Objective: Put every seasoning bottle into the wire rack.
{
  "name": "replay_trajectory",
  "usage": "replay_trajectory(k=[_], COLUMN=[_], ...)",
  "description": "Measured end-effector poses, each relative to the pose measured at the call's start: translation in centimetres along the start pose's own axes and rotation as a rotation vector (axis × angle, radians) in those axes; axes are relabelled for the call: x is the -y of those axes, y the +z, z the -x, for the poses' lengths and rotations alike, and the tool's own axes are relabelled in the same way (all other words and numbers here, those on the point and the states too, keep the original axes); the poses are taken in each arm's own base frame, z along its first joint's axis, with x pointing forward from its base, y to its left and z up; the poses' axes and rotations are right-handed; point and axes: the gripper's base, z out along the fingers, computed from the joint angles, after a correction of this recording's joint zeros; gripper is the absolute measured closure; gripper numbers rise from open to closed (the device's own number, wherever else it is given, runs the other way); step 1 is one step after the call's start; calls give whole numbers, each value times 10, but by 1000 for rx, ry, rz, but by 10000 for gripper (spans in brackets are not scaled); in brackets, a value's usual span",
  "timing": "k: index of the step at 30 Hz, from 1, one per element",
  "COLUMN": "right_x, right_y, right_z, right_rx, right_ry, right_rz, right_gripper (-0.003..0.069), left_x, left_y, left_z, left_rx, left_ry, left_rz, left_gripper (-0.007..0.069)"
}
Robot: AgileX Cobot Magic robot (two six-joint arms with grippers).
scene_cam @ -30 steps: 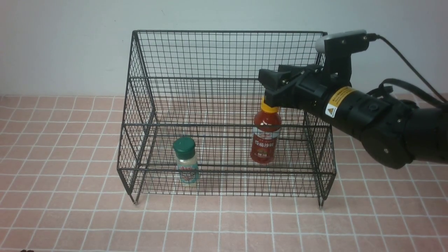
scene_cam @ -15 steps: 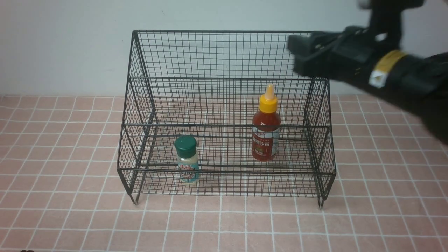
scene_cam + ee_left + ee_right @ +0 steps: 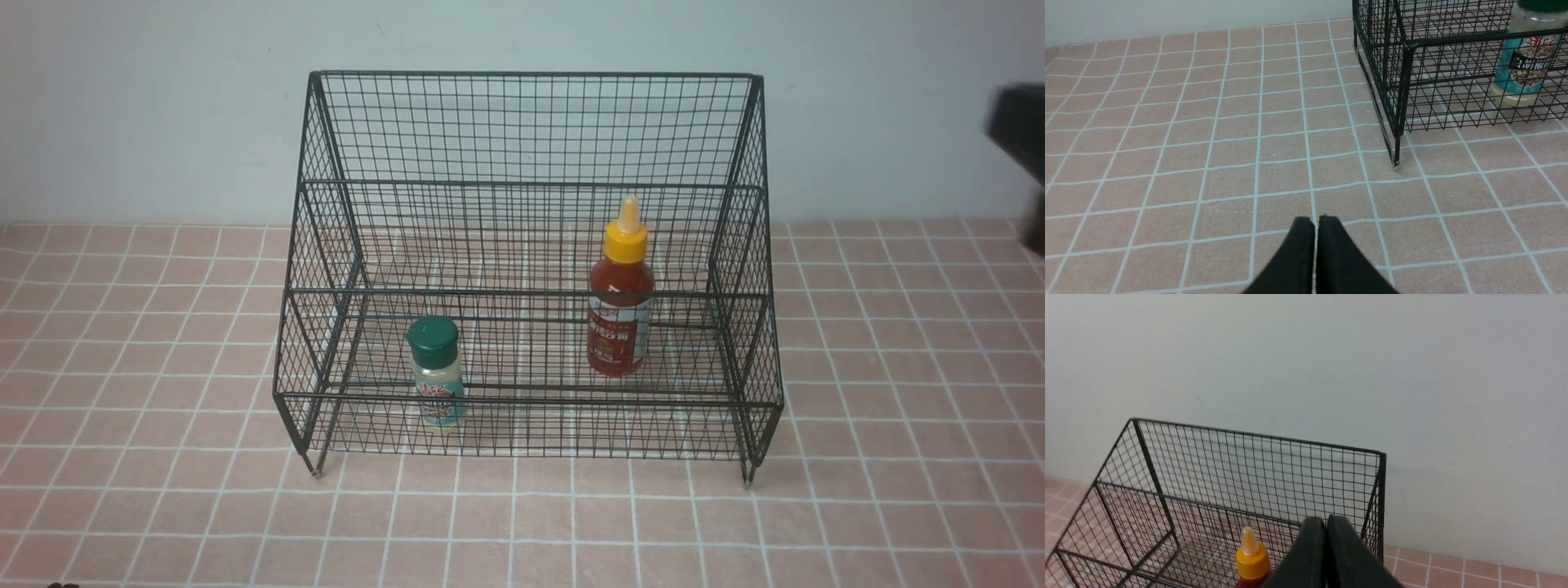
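left gripper (image 3: 1316,222): fingers pressed together, holding nothing; low over bare tiled tabletop (image 3: 1208,134), rack's front-left foot at roughly 1 o'clock from the tips in the left wrist view.
shaker jar (image 3: 436,371): short, clear, green cap, pale contents. Upright on the lower front tier of the wire rack (image 3: 531,131), at about 8 o'clock from rack centre in the front view. Behind the low front mesh, touching neither side wall.
red sauce bottle (image 3: 620,304): yellow nozzle cap, upright, on the tier behind, at about 4 o'clock from rack centre. Well apart from the jar, near the right side wall but clear of it.
right gripper (image 3: 1326,522): tips closed flat on each other, empty. High up and off to the rack's right; in the front view only a dark blur of the arm shows at the 3 o'clock edge.
task state: judging from this, both bottles are in the rack; nothing left to place.
step in hand: looks like retreat. Do it well = keep the right arm above the rack's tall back and right top corner, swing out and away, no dip toward the nozzle.
obstacles: tall rack walls are the only thing to snag. Bottle is tall and narrow, a bump on the mesh could tip it.
surroundings: plain pale wall (image 3: 163,106) behind.
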Motion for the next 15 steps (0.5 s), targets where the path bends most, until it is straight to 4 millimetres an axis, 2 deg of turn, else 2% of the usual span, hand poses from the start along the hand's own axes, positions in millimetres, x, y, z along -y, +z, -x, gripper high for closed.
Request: replay_trajectory(k=[2, 7, 8, 10, 12, 15], right_x=[11, 31, 30, 34, 34, 33], right_y=[-21, -50, -51, -63, -70, -76], right_z=[-20, -72, -72, -88, -95, -97], right_rx=[53, 75, 81, 100, 121, 150], right_ry=[64, 119, 119, 128, 121, 111], right_rz=[-42, -177, -176, -214, -225, -222], right_gripper=[671, 671, 671, 671, 671, 671], left_x=[0, 0, 0, 0, 0, 0], left_y=[0, 0, 0, 0, 0, 0], left_z=[0, 0, 0, 0, 0, 0], left_rx=[0, 0, 0, 0, 0, 0], left_ry=[0, 0, 0, 0, 0, 0], left_rz=[0, 0, 0, 0, 0, 0], left_gripper=[631, 631, 631, 631, 631, 631])
